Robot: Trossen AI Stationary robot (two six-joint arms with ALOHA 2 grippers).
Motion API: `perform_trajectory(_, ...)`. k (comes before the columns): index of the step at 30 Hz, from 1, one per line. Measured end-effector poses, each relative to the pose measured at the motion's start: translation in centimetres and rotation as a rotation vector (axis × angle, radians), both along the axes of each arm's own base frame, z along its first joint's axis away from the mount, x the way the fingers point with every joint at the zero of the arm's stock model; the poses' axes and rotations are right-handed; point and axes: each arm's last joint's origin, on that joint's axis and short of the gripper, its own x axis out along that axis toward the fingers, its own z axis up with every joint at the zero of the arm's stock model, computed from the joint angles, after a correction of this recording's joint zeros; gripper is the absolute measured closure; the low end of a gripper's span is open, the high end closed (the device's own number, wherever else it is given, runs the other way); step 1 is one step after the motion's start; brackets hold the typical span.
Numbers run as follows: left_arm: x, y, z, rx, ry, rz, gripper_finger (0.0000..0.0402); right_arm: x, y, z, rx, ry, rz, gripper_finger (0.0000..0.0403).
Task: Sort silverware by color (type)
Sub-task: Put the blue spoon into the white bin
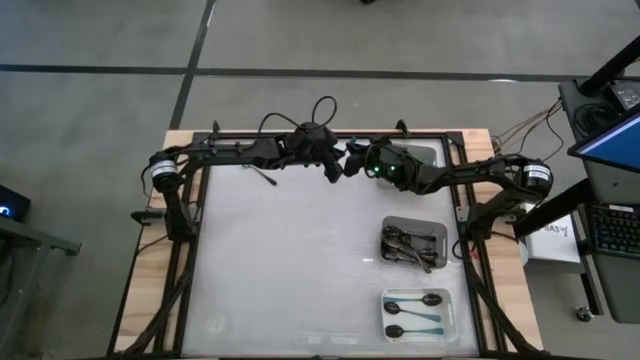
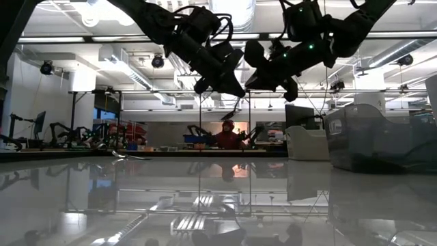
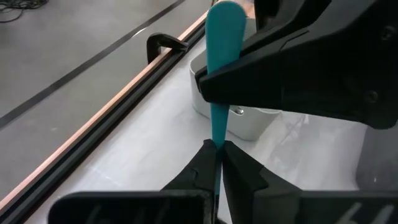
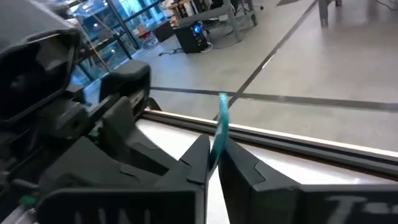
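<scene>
A spoon with a teal handle [image 3: 222, 43] hangs in the air over the far middle of the table, between my two grippers. My left gripper [image 3: 219, 155] is shut on its narrow part. My right gripper [image 4: 214, 149] comes from the other side and is shut on the same handle [image 4: 222, 118]. The spoon's bowl hangs below the grippers. In the high view the two grippers meet nose to nose, left gripper [image 1: 333, 172] and right gripper [image 1: 352, 165]. Metal spoons lie in a grey tray [image 1: 440, 232], and three teal-handled dark-bowled spoons lie in a white tray [image 1: 455, 312]. My left gripper pinches the narrow part of the teal handle [image 3: 217, 134] between its two fingers. The handle runs on ahead from the fingertips, clear of the table. My right gripper pinches the wider part of the handle [image 3: 219, 93], nearer its rounded free end, between its two fingers [image 3: 261, 74], which lie across the handle. The free end [image 4: 222, 99] sticks out past the fingertips.
A white tray [image 3: 239, 121] stands at the table's far edge below the grippers. A dark slender piece [image 1: 262, 177] lies on the table near the left arm. The table's raised frame [image 3: 124, 99] runs along the far edge. A person [image 2: 227, 134] sits in the room beyond.
</scene>
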Motion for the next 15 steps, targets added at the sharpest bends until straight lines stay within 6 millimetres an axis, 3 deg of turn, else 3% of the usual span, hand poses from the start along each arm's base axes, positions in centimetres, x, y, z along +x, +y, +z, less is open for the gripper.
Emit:
perform_trajectory(10, -0.1, -0.2, -0.2, 0.002, 0.027, -0.014, 0.0362, 0.0, 0.0, 0.3, -0.052, 0.065, 0.022, 0.0393)
perform_trajectory(15, -0.5, -0.4, -0.8, -0.016, 0.105, -0.022, 0.034, -0.6, 0.0, 2.9, -0.091, 0.169, 0.05, 0.0394)
